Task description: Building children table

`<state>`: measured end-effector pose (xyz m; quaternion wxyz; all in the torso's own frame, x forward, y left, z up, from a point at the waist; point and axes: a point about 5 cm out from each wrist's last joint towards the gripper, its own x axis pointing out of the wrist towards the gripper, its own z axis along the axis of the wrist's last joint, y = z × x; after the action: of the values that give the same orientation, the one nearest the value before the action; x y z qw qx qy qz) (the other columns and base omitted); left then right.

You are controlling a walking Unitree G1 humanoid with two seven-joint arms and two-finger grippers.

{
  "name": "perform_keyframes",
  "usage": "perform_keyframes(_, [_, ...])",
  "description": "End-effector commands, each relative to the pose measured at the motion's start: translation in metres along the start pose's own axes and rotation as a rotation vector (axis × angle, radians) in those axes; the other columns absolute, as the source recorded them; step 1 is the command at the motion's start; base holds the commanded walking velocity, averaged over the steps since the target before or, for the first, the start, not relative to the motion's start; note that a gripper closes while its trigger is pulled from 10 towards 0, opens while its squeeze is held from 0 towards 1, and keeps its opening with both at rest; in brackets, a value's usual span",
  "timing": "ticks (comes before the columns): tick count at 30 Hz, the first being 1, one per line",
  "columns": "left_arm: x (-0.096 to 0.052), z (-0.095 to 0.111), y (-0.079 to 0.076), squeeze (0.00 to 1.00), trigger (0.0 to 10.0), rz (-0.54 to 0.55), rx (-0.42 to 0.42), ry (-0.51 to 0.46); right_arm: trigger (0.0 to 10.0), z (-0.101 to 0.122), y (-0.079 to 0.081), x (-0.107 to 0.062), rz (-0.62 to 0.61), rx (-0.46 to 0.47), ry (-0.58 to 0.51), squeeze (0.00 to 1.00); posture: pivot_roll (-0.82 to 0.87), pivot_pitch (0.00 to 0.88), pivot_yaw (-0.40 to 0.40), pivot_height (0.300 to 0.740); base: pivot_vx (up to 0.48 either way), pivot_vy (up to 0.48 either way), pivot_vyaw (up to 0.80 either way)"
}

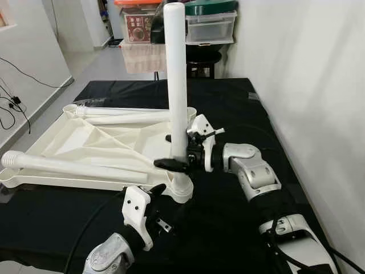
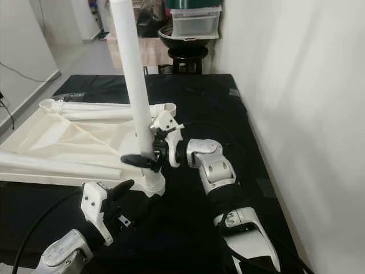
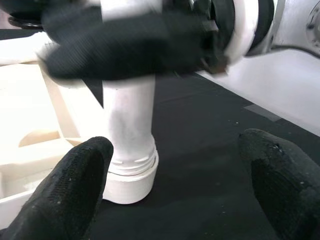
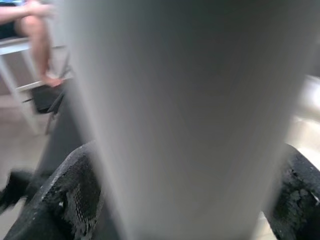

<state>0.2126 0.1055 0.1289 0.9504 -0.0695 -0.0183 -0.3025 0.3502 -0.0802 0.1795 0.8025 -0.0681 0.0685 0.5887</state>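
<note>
The right wrist view is nearly all blur: a smooth white table leg sits so close that its surface shows no detail, with one textured black finger on each side of it. At that view's edge a person's bare legs appear by a pale piece of furniture, too cut off to say more.

In the head views the leg stands upright in a round corner socket of the upturned white plastic table top, whose underside is ribbed. The socket's near edge is in plain view. The right end effector is open around the leg low down, just above the socket. The left end effector hovers near the socket's base with its fingers spread and nothing between them; in the left wrist view its rounded, grainy fingertips flank the threaded collar without touching it.

Three more tubular white legs lie on the table top, one along the near side and two toward the far side. Everything rests on a black cloth-covered tabletop. Stacked storage boxes stand beyond, cut off by the frame.
</note>
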Motion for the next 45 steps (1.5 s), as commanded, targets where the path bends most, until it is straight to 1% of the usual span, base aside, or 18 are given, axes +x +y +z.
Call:
perform_keyframes(1, [-0.001,-0.004,0.002,0.0,10.0,0.027,0.039,0.023,10.0,0.002,-0.004,-0.002,0.044,-0.04,0.033,0.0,-0.01,0.0,0.002,0.74,0.0,0.0,0.0])
perform_keyframes(6, [-0.002,-0.004,0.003,0.0,10.0,0.048,0.058,0.029,10.0,0.004,-0.009,-0.004,0.071,-0.044,0.043,0.0,-0.01,0.0,0.002,0.74,0.0,0.0,0.0])
perform_keyframes(7, [-0.006,-0.004,0.004,0.0,10.0,0.102,0.096,0.037,0.0,0.01,-0.018,-0.009,0.071,-0.02,0.047,0.0,0.0,0.0,0.003,0.74,0.0,0.0,0.0])
perform_keyframes(12, [-0.009,-0.004,0.004,0.0,10.0,0.128,0.12,0.043,0.0,0.012,-0.024,-0.014,0.041,-0.003,0.045,0.0,0.0,0.0,0.004,0.74,0.0,0.0,0.0])
perform_keyframes(15, [-0.01,-0.004,0.004,0.0,10.0,0.135,0.13,0.046,0.0,0.006,-0.029,-0.032,0.017,0.005,0.046,0.0,0.0,0.0,0.011,0.74,0.0,0.0,0.0])
perform_keyframes(17, [-0.01,-0.004,0.004,0.0,10.0,0.135,0.13,0.046,0.0,0.006,-0.029,-0.032,0.017,0.005,0.046,0.0,0.0,0.0,0.011,0.74,0.0,0.0,0.0])
perform_keyframes(19, [-0.009,-0.004,0.004,0.0,10.0,0.133,0.126,0.042,0.0,-0.006,-0.033,-0.051,-0.055,0.018,0.062,0.0,-0.02,0.0,0.006,0.74,0.0,0.0,0.0])
perform_keyframes(22, [-0.009,-0.003,0.004,0.0,10.0,0.132,0.124,0.037,0.0,-0.017,-0.032,-0.059,-0.128,0.051,0.074,0.0,-0.02,0.0,-0.005,0.74,0.0,0.0,0.0])
perform_keyframes(24, [-0.01,-0.002,0.005,0.0,10.0,0.136,0.119,0.025,0.0,-0.041,-0.017,-0.06,-0.333,0.117,0.105,0.0,-0.04,0.0,-0.011,0.74,0.0,0.0,0.0])
perform_keyframes(25, [-0.01,-0.002,0.007,0.0,10.0,0.138,0.119,0.021,0.0,-0.052,-0.002,-0.054,-0.513,0.201,0.119,0.0,-0.07,0.007,0.004,0.74,0.0,0.0,0.0])
perform_keyframes(27, [-0.01,-0.002,0.007,0.0,10.0,0.138,0.119,0.021,0.0,-0.052,-0.002,-0.054,-0.513,0.201,0.119,0.0,-0.07,0.007,0.004,0.74,0.0,0.0,0.0])
perform_keyframes(28, [-0.01,-0.001,0.008,0.0,10.0,0.139,0.12,0.02,0.0,-0.058,0.008,-0.055,-0.646,0.263,0.133,0.0,-0.07,0.007,0.004,0.74,0.0,0.0,0.0])
perform_keyframes(29, [-0.009,-0.001,0.009,0.0,10.0,0.129,0.12,0.019,0.0,-0.059,0.019,-0.055,-0.713,0.25,0.149,0.0,-0.09,0.006,0.018,0.74,0.0,0.0,0.0])
perform_keyframes(35, [-0.004,0.001,0.011,0.0,10.0,0.092,0.119,0.014,0.0,-0.059,0.02,-0.054,-0.707,0.137,0.196,0.0,-0.08,0.0,0.014,0.74,0.0,0.0,0.0])
perform_keyframes(41, [-0.005,0.002,0.013,0.0,10.0,0.109,0.112,0.001,0.0,-0.048,0.03,-0.049,-0.756,0.152,0.214,0.0,-0.08,0.0,0.014,0.74,0.0,0.0,0.0])
perform_keyframes(42, [-0.005,0.002,0.013,0.0,10.0,0.105,0.11,0.002,10.0,-0.042,0.029,-0.044,-0.718,0.152,0.185,0.61,-0.07,0.0,0.012,0.74,0.0,0.0,0.0])
perform_keyframes(44, [-0.005,0.002,0.013,0.0,10.0,0.105,0.11,0.002,10.0,-0.042,0.029,-0.044,-0.718,0.152,0.185,0.61,-0.07,0.0,0.012,0.74,0.0,0.0,0.0])
perform_keyframes(45, [-0.005,0.001,0.013,0.0,10.0,0.097,0.105,0.002,10.0,-0.025,0.024,-0.036,-0.609,0.155,0.082,1.0,-0.07,0.0,0.01,0.74,0.0,0.0,0.0])
